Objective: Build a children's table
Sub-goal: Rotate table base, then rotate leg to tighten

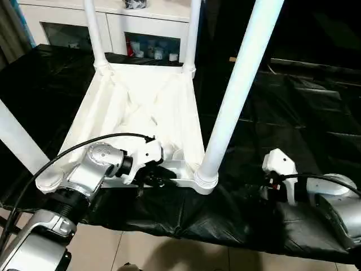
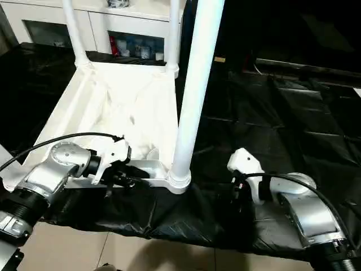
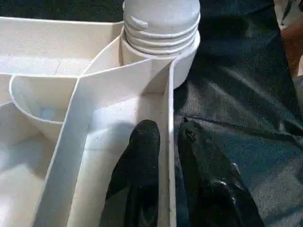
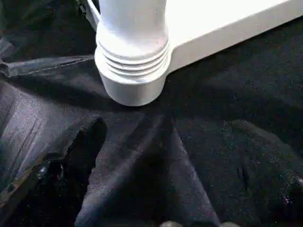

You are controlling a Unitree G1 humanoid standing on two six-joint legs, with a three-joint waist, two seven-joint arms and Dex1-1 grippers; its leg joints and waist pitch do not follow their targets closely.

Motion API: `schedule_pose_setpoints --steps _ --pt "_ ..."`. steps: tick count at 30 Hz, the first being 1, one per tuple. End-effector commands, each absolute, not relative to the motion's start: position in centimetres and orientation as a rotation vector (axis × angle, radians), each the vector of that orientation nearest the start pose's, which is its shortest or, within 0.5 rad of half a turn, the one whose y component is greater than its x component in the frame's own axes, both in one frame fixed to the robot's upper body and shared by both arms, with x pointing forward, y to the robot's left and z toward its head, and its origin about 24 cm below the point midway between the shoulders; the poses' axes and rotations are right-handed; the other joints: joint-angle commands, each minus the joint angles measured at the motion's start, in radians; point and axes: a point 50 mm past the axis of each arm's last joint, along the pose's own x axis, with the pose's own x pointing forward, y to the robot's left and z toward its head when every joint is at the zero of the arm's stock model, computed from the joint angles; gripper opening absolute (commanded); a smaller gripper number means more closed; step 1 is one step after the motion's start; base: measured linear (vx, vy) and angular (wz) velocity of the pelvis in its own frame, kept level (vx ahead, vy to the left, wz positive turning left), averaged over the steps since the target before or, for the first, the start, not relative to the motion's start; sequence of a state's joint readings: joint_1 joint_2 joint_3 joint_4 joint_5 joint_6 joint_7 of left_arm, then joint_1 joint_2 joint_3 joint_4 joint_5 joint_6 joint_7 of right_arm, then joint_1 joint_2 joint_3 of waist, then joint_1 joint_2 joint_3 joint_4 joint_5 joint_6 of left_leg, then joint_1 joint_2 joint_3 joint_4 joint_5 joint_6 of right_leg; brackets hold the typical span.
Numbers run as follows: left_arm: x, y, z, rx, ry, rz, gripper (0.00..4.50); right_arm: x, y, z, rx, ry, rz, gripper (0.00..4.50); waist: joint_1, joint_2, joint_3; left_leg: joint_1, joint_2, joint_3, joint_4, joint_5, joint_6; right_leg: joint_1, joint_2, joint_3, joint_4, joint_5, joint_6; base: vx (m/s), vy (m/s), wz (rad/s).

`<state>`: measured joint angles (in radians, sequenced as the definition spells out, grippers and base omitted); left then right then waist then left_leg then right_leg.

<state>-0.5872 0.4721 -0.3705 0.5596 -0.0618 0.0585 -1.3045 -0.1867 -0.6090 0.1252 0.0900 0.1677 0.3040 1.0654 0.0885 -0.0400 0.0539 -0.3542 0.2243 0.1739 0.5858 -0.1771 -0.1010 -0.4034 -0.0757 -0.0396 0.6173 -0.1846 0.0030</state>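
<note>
Upside down on the black plastic sheet (image 1: 293,113): the white table top (image 1: 144,107), smooth hard plastic, ribs crossing inside, a raised rim all round. Four white tube legs standing up from the round corner sockets. Near right leg (image 1: 237,93) at about 5 o'clock of the top, long, smooth, evenly thick toward its free end, ridged collar (image 3: 161,35) sitting in its socket. Near left leg (image 1: 17,141) at about 7 o'clock. Far left leg (image 1: 95,34) at about 11 o'clock, far right leg (image 1: 192,34) at about 1 o'clock.

At the near rim, about 6 o'clock: left gripper (image 3: 166,137), two black fingers close together, pinching the thin rim wall, one finger inside the top, one outside over the sheet. Silver round wrist and a black cable (image 1: 73,148) looping over it.

At about 4 o'clock of the table, well apart from the near right leg: right gripper (image 4: 165,137), fingers spread wide, holding nothing, low over the wrinkly shiny sheet and pointed at the leg's collar.

Behind the table, at 12 o'clock: white cabinet (image 1: 141,25) with glass doors, small bottles inside, labels too small to read.
</note>
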Motion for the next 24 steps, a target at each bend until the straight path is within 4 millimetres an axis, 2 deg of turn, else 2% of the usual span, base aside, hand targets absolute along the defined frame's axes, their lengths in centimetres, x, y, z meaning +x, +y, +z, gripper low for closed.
schedule_pose_setpoints --steps 1,3,5,8,11,13,19,20,21,24 --pt "30.6 15.5 5.0 0.464 0.531 -1.442 0.54 25.8 -20.2 5.8 -0.290 0.456 1.067 4.50 0.004 0.004 -0.060 0.005 0.003 0.005 -0.071 -0.266 0.012 0.046 -0.047 0.030 -0.077 -0.230 -0.200 0.000 0.000 0.00" --pt "30.6 15.5 5.0 0.468 0.536 -1.440 0.14 25.9 -19.8 5.9 -0.286 0.447 1.076 4.50 0.003 0.004 -0.060 0.005 0.003 0.005 -0.071 -0.273 0.010 0.046 -0.047 0.030 -0.077 -0.234 -0.200 0.000 0.000 0.00" --pt "30.7 15.6 4.9 0.469 0.542 -1.438 0.08 26.0 -19.4 5.9 -0.285 0.431 1.084 4.50 0.003 0.005 -0.060 0.006 0.003 0.005 -0.072 -0.276 0.008 0.045 -0.047 0.030 -0.078 -0.241 -0.199 0.000 0.000 0.00" --pt "30.6 15.4 4.9 0.464 0.543 -1.438 0.03 26.3 -18.6 6.0 -0.275 0.407 1.096 4.50 0.001 0.007 -0.060 0.007 0.003 0.004 -0.073 -0.280 0.004 0.044 -0.047 0.030 -0.077 -0.242 -0.199 0.000 0.000 0.00" --pt "30.4 14.1 4.7 0.426 0.522 -1.447 0.03 26.6 -16.7 5.9 -0.257 0.382 1.137 4.50 0.002 0.006 -0.061 0.008 0.004 0.005 -0.073 -0.281 0.001 0.043 -0.047 0.030 -0.076 -0.234 -0.205 0.000 0.000 0.00" --pt "30.3 13.5 4.5 0.417 0.515 -1.455 0.03 26.9 -16.2 5.7 -0.261 0.379 1.134 4.50 0.001 0.006 -0.061 0.009 0.004 0.005 -0.073 -0.282 -0.001 0.043 -0.046 0.031 -0.075 -0.229 -0.208 0.000 0.000 0.00" --pt "30.1 12.1 4.3 0.405 0.496 -1.472 0.03 28.5 -14.6 5.3 -0.286 0.358 1.089 4.50 0.003 0.005 -0.064 0.007 0.001 0.008 -0.071 -0.241 -0.007 0.044 -0.046 0.031 -0.069 -0.180 -0.215 0.000 0.000 0.00" --pt "30.1 12.0 4.3 0.403 0.494 -1.471 0.00 28.6 -14.5 5.3 -0.279 0.359 1.088 4.20 0.004 0.006 -0.063 0.008 0.001 0.008 -0.071 -0.242 -0.006 0.045 -0.045 0.031 -0.070 -0.179 -0.213 0.000 0.000 0.00" --pt "30.1 12.0 4.3 0.404 0.493 -1.470 0.00 28.8 -14.4 5.2 -0.279 0.361 1.086 4.12 0.004 0.001 -0.062 0.006 0.001 0.008 -0.072 -0.245 -0.004 0.046 -0.046 0.031 -0.071 -0.186 -0.210 0.000 0.000 0.00" --pt "30.2 12.1 4.4 0.404 0.495 -1.466 0.00 28.9 -14.3 5.2 -0.274 0.369 1.089 3.93 0.002 0.004 -0.061 0.006 0.001 0.006 -0.073 -0.256 -0.006 0.046 -0.047 0.031 -0.073 -0.219 -0.199 0.000 0.000 0.00"
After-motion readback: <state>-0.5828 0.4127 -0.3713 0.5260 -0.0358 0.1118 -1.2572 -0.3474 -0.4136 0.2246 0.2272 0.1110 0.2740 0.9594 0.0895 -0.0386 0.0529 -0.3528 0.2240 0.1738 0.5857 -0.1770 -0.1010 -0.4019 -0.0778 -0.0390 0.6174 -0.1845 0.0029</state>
